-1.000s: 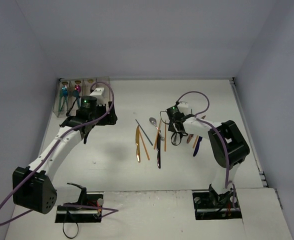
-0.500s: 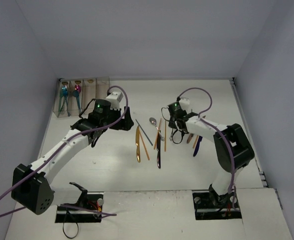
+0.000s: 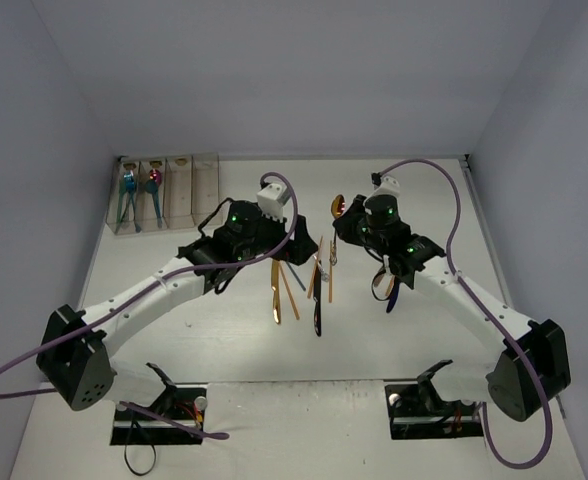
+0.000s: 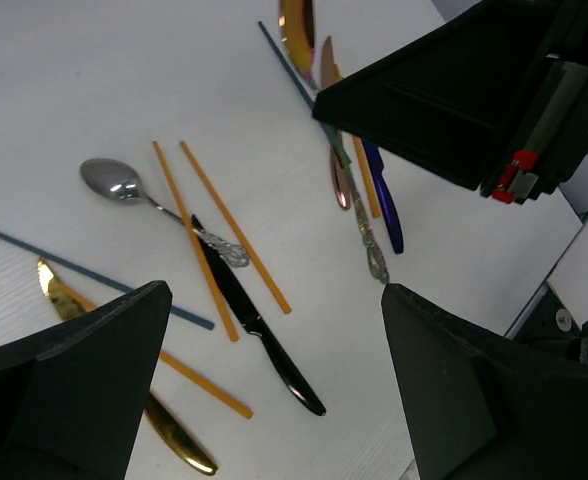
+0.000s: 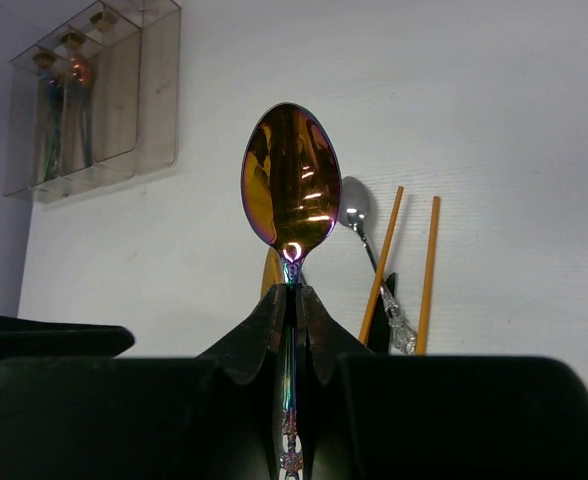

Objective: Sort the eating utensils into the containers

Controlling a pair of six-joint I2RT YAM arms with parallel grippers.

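Your right pincer (image 5: 292, 300) is clamped shut on the neck of the iridescent spoon (image 5: 291, 180). The bowl stands up past the tips, clear of the table (image 3: 424, 190). Just beyond and below that bowl lie a silver spoon (image 5: 354, 215) and two orange sticks (image 5: 382, 265), so there is little room straight ahead of the tips at table height. Far ahead and off to the left of this pincer, the bins (image 5: 104, 90) stand in a row against the back wall. Teal pieces (image 3: 129, 185) sit in the end bin and pink ones (image 3: 154, 180) in the next.

Your left pincer (image 4: 274, 300) is spread wide and holds nothing. It hangs over the loose pile. Under the gap between its fingers lies the black knife (image 4: 259, 335), with the orange sticks and silver spoon just past it. A thin blue stick (image 4: 94, 275) and a gold knife (image 4: 179, 440) lie by one finger. The dark blue piece (image 4: 384, 200) lies off the other finger.

The right arm's dark bulk crowds this pincer's far side, and only a narrow gap separates the two heads above the pile. Bare table runs from the left pincer back to the bins, and from the right pincer out to the back and side walls.
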